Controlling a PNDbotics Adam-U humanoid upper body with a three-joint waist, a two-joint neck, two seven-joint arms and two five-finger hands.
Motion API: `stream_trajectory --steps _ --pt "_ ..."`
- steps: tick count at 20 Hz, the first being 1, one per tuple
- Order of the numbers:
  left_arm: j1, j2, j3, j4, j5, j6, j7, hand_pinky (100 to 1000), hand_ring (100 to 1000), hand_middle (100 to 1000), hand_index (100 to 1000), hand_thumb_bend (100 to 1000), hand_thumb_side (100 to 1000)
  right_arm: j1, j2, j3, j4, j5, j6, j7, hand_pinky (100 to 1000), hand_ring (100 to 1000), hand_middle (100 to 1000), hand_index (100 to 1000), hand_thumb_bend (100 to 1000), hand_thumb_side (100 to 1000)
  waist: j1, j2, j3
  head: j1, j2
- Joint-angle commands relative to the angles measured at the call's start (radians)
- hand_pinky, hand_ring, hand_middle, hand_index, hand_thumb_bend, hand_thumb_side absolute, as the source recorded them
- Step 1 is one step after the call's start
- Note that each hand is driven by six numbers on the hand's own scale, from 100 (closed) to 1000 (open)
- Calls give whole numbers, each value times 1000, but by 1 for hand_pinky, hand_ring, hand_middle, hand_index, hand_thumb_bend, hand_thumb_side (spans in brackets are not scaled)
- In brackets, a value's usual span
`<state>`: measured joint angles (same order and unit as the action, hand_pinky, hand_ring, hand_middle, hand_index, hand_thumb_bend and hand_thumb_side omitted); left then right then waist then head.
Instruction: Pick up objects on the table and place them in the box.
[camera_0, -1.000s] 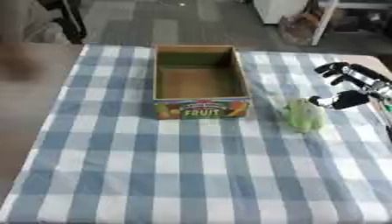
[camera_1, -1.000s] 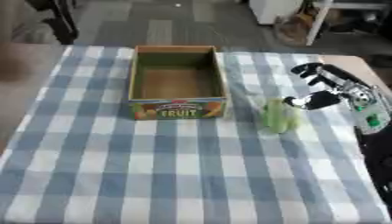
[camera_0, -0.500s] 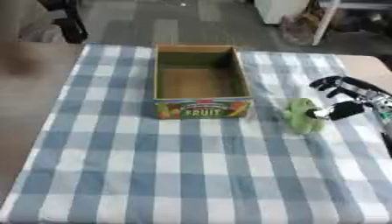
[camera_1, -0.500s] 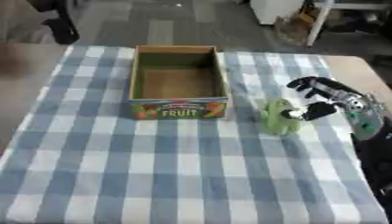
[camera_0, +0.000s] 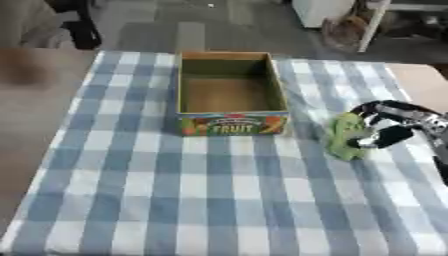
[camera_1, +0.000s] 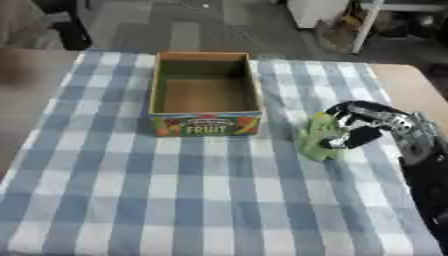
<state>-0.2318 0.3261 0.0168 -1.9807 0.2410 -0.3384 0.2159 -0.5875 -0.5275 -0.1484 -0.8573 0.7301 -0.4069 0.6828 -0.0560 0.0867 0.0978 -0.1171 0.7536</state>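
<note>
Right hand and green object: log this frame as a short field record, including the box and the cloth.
right hand: beside the green object, fingers curled around its right side
green object: on the cloth, right of the box
box: cardboard, "FRUIT" on front, open, nothing visible inside
cloth: blue and white check
left hand: not in view

Likely a lab or office: grey carpet floor (camera_0: 166, 30), white cabinet (camera_0: 322, 12)
</note>
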Motion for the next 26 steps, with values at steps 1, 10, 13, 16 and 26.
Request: stream_trajectory --steps 1,10,13,16,26 --pt "-14 25 7 -19 -4 0 1 638 545 591 717 100 604 -3 -19 -3 -3 20 6 27 502 560 564 618 414 190 3 -9 -1 -2 -8" --pt "-13 24 7 -19 -4 2 1 638 545 591 717 100 605 -12 -15 -20 -45 -50 27 -140 304 223 165 211 353 272 -1 -10 1 2 -8" --pt "-12 23 6 -19 -4 3 0 638 545 591 717 100 606 -34 -10 -22 -95 -117 16 -170 289 202 141 200 289 253 -3 -11 0 3 -6" --pt "-11 22 6 -19 -4 5 0 637 545 591 717 100 606 -61 -1 -16 -144 -180 12 -169 287 197 136 199 269 246 -4 -13 -4 4 -5" --pt "-12 17 1 -19 4 6 -6 638 545 591 717 100 605 -239 132 43 -201 -211 14 -121 286 192 130 199 250 267 4 -22 7 -5 -3"
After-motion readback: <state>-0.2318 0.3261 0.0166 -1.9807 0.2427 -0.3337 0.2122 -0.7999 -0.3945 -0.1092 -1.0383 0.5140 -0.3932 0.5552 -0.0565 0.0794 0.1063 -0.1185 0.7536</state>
